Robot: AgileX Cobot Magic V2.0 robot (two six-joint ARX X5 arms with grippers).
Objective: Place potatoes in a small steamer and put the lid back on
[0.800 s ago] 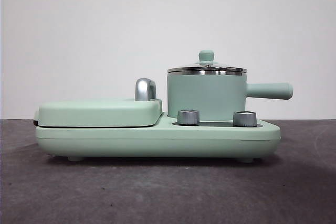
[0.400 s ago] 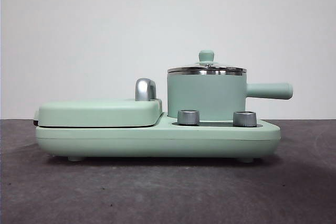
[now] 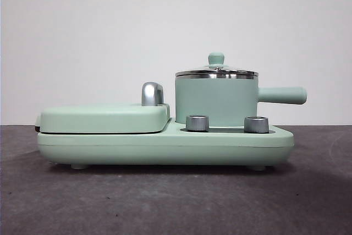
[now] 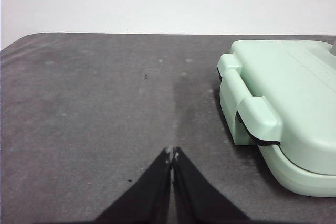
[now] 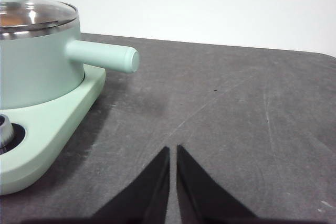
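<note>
The small steamer (image 3: 216, 100) stands on the right half of the mint-green cooker base (image 3: 165, 146), its side handle (image 3: 283, 95) pointing right. The glass lid (image 3: 216, 73) sits on its rim, knob up. In the right wrist view, the steamer (image 5: 37, 66) shows with an orange-brown patch of the potato (image 5: 11, 19) dimly visible through the lid (image 5: 42, 11). My right gripper (image 5: 173, 151) is shut and empty over the bare table, apart from the handle. My left gripper (image 4: 172, 153) is shut and empty over the table beside the griddle's end (image 4: 294, 108). Neither gripper shows in the front view.
The flat lidded griddle (image 3: 104, 118) with a chrome handle (image 3: 152, 93) fills the base's left half. Two steel dials (image 3: 197, 123) (image 3: 256, 124) sit in front of the steamer. Dark grey table (image 3: 176, 202) lies around the cooker, with a white wall behind.
</note>
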